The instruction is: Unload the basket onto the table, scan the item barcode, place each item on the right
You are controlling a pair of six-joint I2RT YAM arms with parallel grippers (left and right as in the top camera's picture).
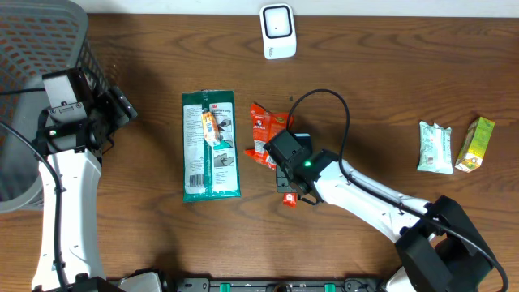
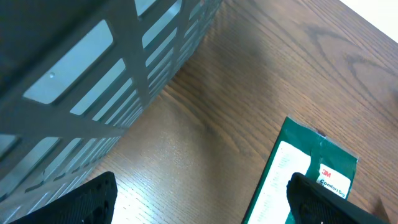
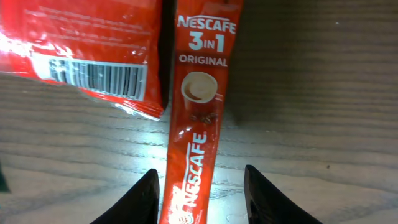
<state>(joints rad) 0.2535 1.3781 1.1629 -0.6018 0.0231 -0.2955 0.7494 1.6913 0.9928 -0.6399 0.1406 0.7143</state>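
**Illumination and image quality, all three views**

Overhead view: even, moderately bright light from above. The table (image 1: 389, 73) grain is sharp across the frame, shadows beside the arms are soft and short, and a green indicator lamp (image 1: 308, 165) glows. Left wrist view: cooler and dimmer. The basket (image 2: 93, 74) near the lens is shaded and soft, the left gripper's fingers (image 2: 87, 202) are dark and blurred, and the print on the green packet (image 2: 292, 168) is legible. Right wrist view: a bright pool lies on the wood around the coffee stick (image 3: 196, 124). There is glare on the creased red packet (image 3: 81, 56), the upper right corner is shadowed, and the right gripper's fingertips (image 3: 146, 196) are out of focus.
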